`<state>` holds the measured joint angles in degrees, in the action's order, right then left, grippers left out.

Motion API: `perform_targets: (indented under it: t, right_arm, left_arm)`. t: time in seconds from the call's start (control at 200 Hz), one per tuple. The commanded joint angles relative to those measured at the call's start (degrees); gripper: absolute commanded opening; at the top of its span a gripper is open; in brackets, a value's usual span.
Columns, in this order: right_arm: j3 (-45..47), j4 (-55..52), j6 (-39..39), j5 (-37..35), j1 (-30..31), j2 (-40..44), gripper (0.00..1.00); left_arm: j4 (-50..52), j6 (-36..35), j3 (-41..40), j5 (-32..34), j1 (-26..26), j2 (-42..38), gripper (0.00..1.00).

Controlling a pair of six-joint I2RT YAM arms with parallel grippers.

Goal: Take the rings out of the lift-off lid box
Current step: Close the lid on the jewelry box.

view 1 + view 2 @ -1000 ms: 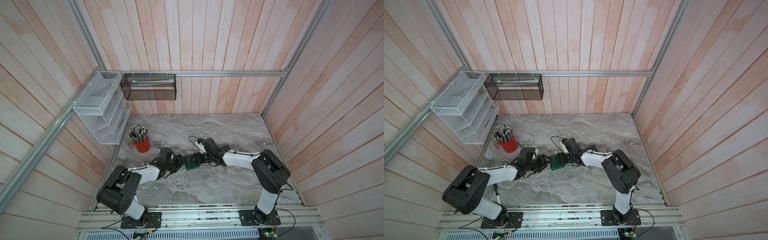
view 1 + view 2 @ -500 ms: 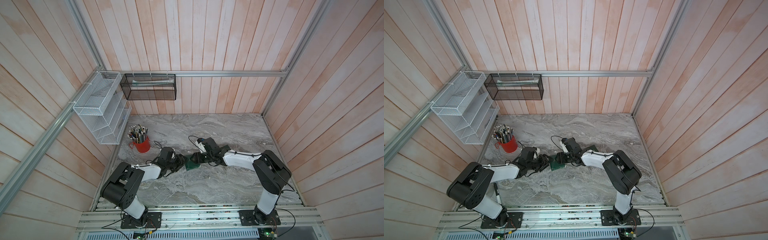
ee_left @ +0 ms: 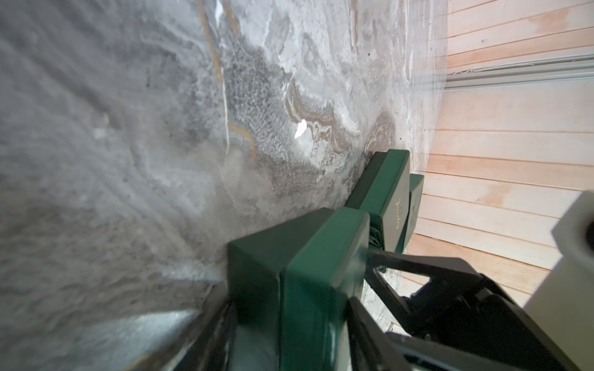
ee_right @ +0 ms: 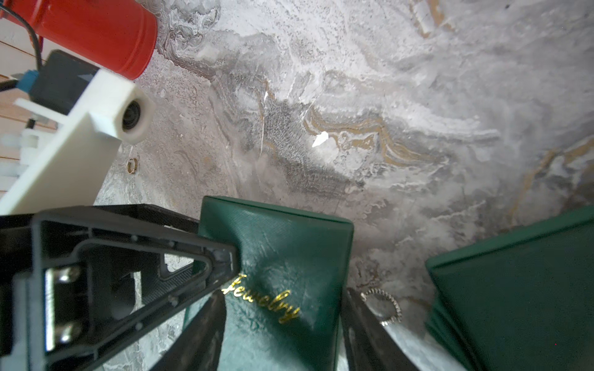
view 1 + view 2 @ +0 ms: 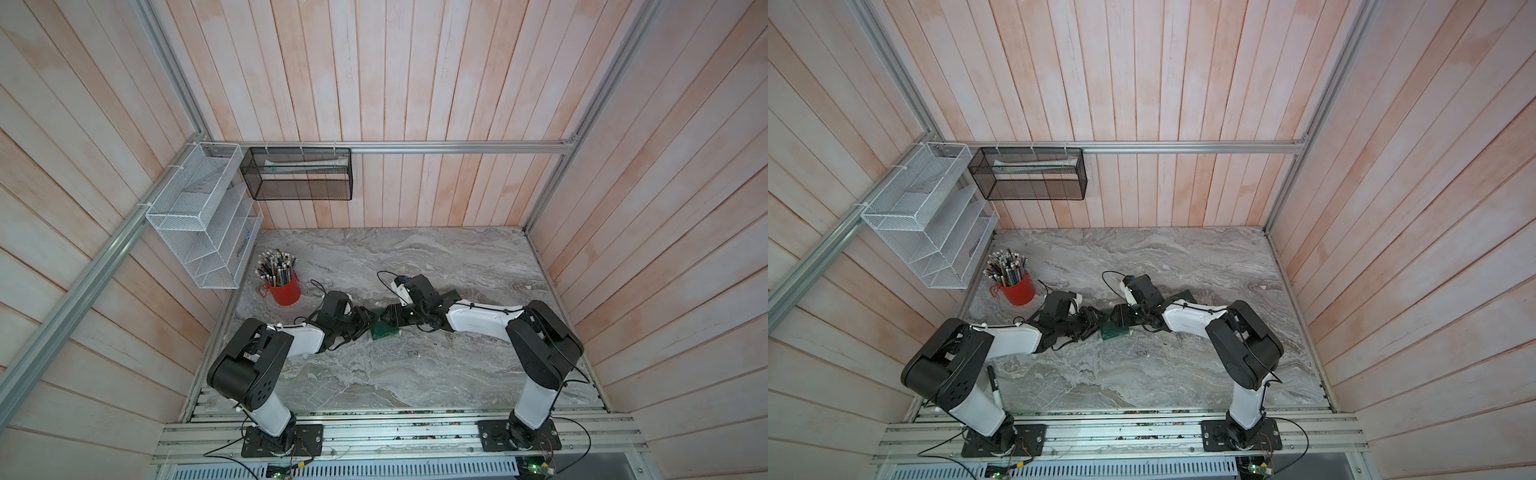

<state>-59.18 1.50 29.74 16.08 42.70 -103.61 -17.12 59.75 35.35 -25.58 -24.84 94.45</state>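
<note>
The box [image 4: 283, 257] is clamped at its sides by the right pincer [image 4: 283, 321]. It is straddled by the left pincer [image 3: 287, 302] too, though a firm grip there cannot be told. Just beside it, a beaded ring [image 4: 398, 308] is seen on the table [image 4: 418, 96], short of a second green box [image 4: 514, 289]. Farther off, a gold ring [image 4: 128, 167] is spotted alone. Both are judged tiny, light, hard and skid-prone, best pinched across the band.
</note>
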Motion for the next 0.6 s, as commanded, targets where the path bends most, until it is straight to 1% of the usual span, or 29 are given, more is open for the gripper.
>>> perform_targets:
  t: [0.0,0.325,0.44,0.595]
  right_arm:
    - [0.0,0.5,-0.6,1.7,0.5,0.8,0.58]
    - [0.2,0.4,-0.5,1.5,0.5,0.5,0.58]
    - [1.3,1.7,1.1,3.9,-1.1,0.7,0.58]
    - [3.5,2.6,1.1,3.1,-3.6,1.4,0.63]
  left_arm:
    - [1.7,-1.1,1.3,0.0,0.0,2.0,0.53]
    - [1.8,-1.5,2.3,-1.0,0.0,4.3,0.52]
    - [2.6,-2.0,2.6,-0.9,0.1,3.9,0.52]
    - [4.1,-2.7,3.3,-0.5,0.0,3.2,0.52]
